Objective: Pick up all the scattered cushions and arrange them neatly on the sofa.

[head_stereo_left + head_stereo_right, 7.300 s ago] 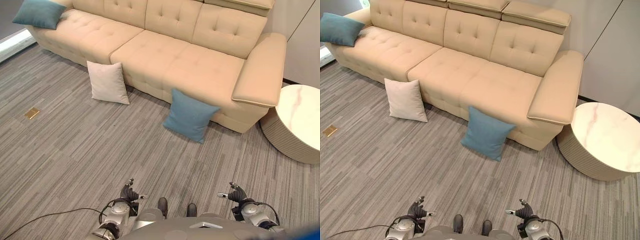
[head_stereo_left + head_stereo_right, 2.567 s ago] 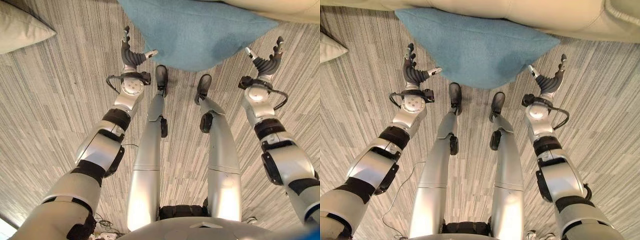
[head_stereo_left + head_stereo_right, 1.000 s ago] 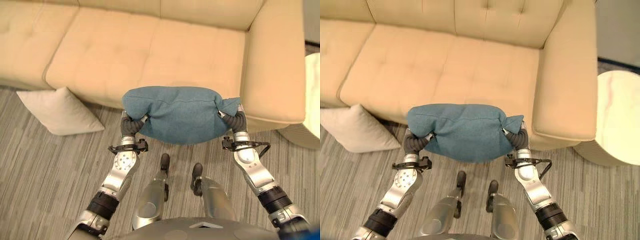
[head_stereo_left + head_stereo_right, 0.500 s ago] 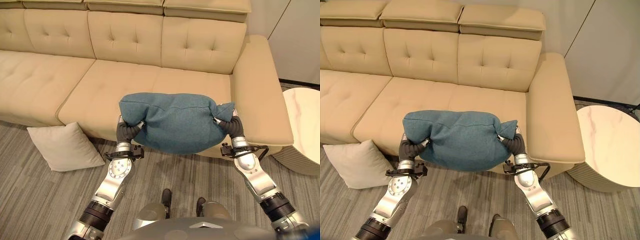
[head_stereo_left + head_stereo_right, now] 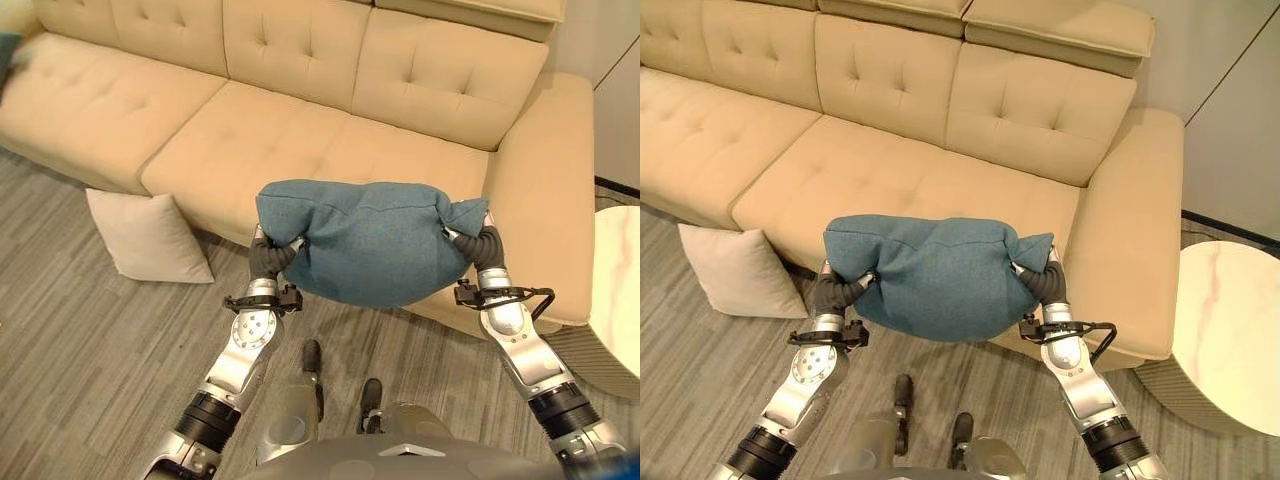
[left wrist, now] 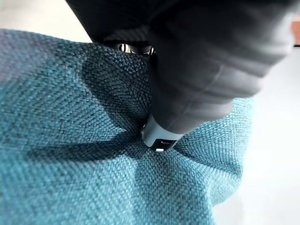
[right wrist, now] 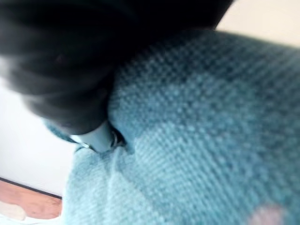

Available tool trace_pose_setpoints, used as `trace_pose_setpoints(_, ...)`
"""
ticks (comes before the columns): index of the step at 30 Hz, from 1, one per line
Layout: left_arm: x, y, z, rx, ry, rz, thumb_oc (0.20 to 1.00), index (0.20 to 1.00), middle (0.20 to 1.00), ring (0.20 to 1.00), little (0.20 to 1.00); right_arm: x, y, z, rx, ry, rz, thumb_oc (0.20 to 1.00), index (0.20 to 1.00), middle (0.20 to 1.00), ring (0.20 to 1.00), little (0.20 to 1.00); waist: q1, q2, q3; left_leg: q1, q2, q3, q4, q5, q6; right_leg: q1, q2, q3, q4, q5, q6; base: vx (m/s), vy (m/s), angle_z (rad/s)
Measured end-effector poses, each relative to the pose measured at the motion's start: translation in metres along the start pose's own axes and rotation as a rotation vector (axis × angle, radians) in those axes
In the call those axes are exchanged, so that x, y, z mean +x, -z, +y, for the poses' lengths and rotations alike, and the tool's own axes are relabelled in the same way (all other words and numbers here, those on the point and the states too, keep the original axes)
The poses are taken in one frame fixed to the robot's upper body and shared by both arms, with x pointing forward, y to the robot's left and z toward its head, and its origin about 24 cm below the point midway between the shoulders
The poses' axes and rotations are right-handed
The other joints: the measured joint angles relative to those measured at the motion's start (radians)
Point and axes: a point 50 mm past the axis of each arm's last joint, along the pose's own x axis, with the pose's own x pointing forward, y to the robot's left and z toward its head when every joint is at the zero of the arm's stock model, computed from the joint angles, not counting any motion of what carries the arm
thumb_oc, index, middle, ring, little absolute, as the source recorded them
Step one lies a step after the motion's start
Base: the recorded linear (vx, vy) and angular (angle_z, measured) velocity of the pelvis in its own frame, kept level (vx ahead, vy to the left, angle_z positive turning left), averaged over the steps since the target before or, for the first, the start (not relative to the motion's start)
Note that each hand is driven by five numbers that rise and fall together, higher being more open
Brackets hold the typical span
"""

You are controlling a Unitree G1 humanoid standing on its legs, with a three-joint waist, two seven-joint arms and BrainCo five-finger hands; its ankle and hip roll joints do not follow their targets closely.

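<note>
Teal cushion [image 5: 372, 243]: coarse woven fabric, plump, bunched and creased at both ends, held in the air between the two hands just before the front edge of the sofa [image 5: 300, 130]. Left hand [image 5: 268, 257]: fingers curled into the cushion's left end, clamped on the cloth. Right hand [image 5: 484, 250]: fingers dug into the right end likewise. Cream cushion [image 5: 147, 238]: plain, square, on the carpet [image 5: 80, 340], leaning against the sofa's front. Sofa: beige, tufted.
</note>
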Motion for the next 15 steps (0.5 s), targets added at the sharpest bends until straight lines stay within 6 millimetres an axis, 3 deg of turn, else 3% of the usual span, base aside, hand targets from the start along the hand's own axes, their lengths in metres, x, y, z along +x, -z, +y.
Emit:
trace_pose_setpoints(3, -0.007, 0.007, 0.003, 0.008, -0.002, 0.04, 0.2, 0.2, 0.2, 0.2, 0.2, -0.004, 0.002, 0.001, 0.001, -0.009, 0.01, 0.2, 0.2, 0.2, 0.2, 0.2, 0.009, 0.04, -0.011, 0.084, -0.015, 0.006, -0.011, 0.0, 0.033, 0.073, 0.0, 0.044, 0.022, -0.052, 0.047, 0.27, 0.238, -0.54)
trace_pose_setpoints(4, -0.006, 0.007, 0.001, 0.002, 0.002, 0.038, 0.2, 0.2, 0.2, 0.2, 0.2, -0.005, 0.002, 0.001, 0.007, -0.006, 0.012, 0.2, 0.2, 0.2, 0.2, 0.2, -0.003, 0.044, -0.015, 0.126, -0.036, 0.008, -0.027, 0.007, 0.093, 0.071, -0.023, 0.064, 0.098, -0.099, 0.08, 0.16, 0.207, -0.38)
trace_pose_setpoints(6, -0.004, 0.005, 0.004, 0.012, 0.002, 0.028, 0.2, 0.2, 0.2, 0.2, 0.2, -0.01, -0.001, 0.004, 0.028, -0.01, 0.005, 0.2, 0.2, 0.2, 0.2, 0.2, -0.014, 0.036, -0.019, 0.184, -0.081, 0.022, -0.073, 0.012, 0.133, -0.018, -0.084, 0.1, 0.33, -0.123, 0.123, 0.1, 0.192, -0.14)
trace_pose_setpoints(7, 0.001, 0.0, 0.006, 0.026, 0.004, 0.008, 0.2, 0.2, 0.2, 0.2, 0.2, -0.01, -0.004, 0.006, 0.043, -0.012, -0.003, 0.2, 0.2, 0.2, 0.2, 0.2, -0.018, 0.031, -0.019, 0.202, -0.102, 0.021, -0.083, 0.01, 0.145, -0.146, -0.133, 0.124, 0.597, -0.135, 0.184, 0.06, 0.122, 0.16)
trace_pose_setpoints(8, 0.003, -0.003, 0.01, 0.048, 0.006, -0.004, 0.2, 0.2, 0.2, 0.2, 0.2, -0.01, -0.005, 0.009, 0.053, -0.017, -0.005, 0.2, 0.2, 0.2, 0.2, 0.2, -0.019, 0.026, -0.019, 0.219, -0.116, 0.026, -0.084, 0.009, 0.144, -0.215, -0.146, 0.139, 0.695, -0.141, 0.208, 0.1, 0.107, 0.14)
trace_pose_setpoints(11, 0.005, -0.006, 0.019, 0.075, -0.012, -0.016, 0.2, 0.2, 0.2, 0.2, 0.2, -0.011, -0.006, 0.017, 0.082, -0.035, -0.002, 0.2, 0.2, 0.2, 0.2, 0.2, -0.001, 0.03, -0.017, 0.287, -0.121, 0.049, -0.102, -0.011, 0.118, -0.269, -0.148, 0.13, 0.646, -0.141, 0.22, 0.19, 0.062, 0.08)
trace_pose_setpoints(12, 0.004, -0.006, 0.022, 0.072, -0.023, -0.017, 0.2, 0.2, 0.2, 0.2, 0.2, -0.012, -0.007, 0.02, 0.086, -0.054, -0.007, 0.2, 0.2, 0.2, 0.2, 0.2, -0.002, 0.044, -0.022, 0.331, -0.116, 0.077, -0.148, -0.051, 0.121, -0.271, -0.141, 0.09, 0.528, -0.137, 0.214, 0.27, -0.002, -0.14)
trace_pose_setpoints(13, 0.003, -0.005, 0.025, 0.072, -0.036, -0.015, 0.2, 0.2, 0.2, 0.2, 0.2, -0.011, -0.009, 0.022, 0.092, -0.067, -0.013, 0.2, 0.2, 0.2, 0.2, 0.2, 0.005, 0.041, -0.024, 0.352, -0.13, 0.102, -0.174, -0.048, 0.144, -0.296, -0.144, 0.075, 0.45, -0.117, 0.197, 0.23, -0.046, -0.42)
trace_pose_setpoints(15, 0.0, -0.002, 0.026, 0.067, -0.046, 0.001, 0.2, 0.2, 0.2, 0.2, 0.2, -0.012, -0.008, 0.024, 0.086, -0.088, -0.011, 0.2, 0.2, 0.2, 0.2, 0.2, 0.008, 0.059, -0.022, 0.362, -0.14, 0.123, -0.182, -0.076, 0.105, -0.37, -0.115, 0.035, 0.317, -0.025, 0.176, 0.19, -0.075, -0.48)
